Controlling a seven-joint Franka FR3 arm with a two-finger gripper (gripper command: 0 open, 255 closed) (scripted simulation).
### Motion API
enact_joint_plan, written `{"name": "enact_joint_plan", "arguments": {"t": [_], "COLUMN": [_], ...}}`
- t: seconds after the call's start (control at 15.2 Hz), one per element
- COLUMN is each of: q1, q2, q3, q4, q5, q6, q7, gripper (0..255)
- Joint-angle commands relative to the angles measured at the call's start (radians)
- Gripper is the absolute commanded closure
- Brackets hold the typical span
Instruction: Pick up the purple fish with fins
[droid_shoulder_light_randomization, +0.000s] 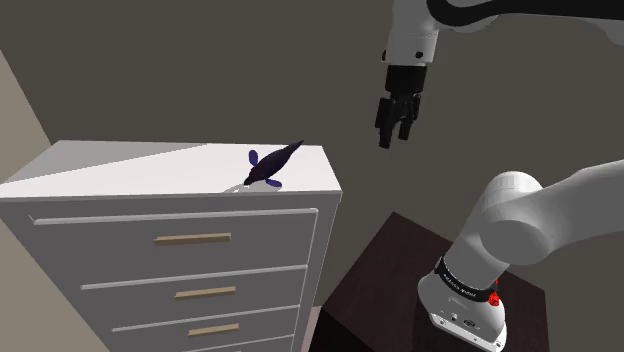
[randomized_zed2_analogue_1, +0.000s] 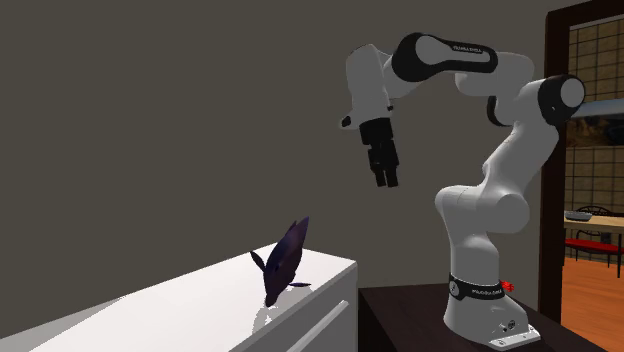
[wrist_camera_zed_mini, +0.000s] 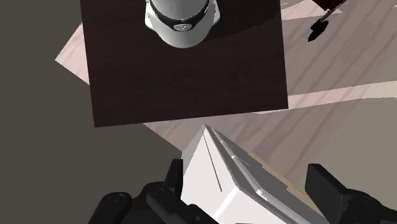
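The dark purple fish (droid_shoulder_light_randomization: 272, 165) lies on the top of a white dresser (droid_shoulder_light_randomization: 120, 165), close to its front edge and near the corner that faces the arm. In the second exterior view the fish (randomized_zed2_analogue_1: 285, 262) stands tilted nose-down, with small fins sticking out. My gripper (droid_shoulder_light_randomization: 395, 125) hangs in the air above and to the shoulder view's right of the fish, well clear of it. It is open and holds nothing. From the side the gripper (randomized_zed2_analogue_1: 385, 180) points downward. Between the gripper's fingers (wrist_camera_zed_mini: 324, 184) I look down on the dresser corner (wrist_camera_zed_mini: 222, 172).
The dresser (randomized_zed2_analogue_1: 200, 300) has several drawers with flat handles (droid_shoulder_light_randomization: 192, 239). The arm's dark stand (droid_shoulder_light_randomization: 400, 270) sits right beside the dresser (wrist_camera_zed_mini: 191, 83). A grey wall stands behind. A doorway (randomized_zed2_analogue_1: 590, 150) opens at the second exterior view's right.
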Motion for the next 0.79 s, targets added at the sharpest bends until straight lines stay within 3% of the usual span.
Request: {"name": "enact_joint_plan", "arguments": {"t": [0.0, 0.33, 0.73], "q1": [0.0, -0.015, -0.037], "q2": [0.0, 0.199, 0.473], "q3": [0.0, 0.124, 0.238], "q4": [0.0, 0.145, 0.37], "q5": [0.0, 0.056, 0.067], "q6": [0.0, 0.01, 0.001], "q7": [0.0, 0.231, 0.511], "gripper": [0, 0, 0]}}
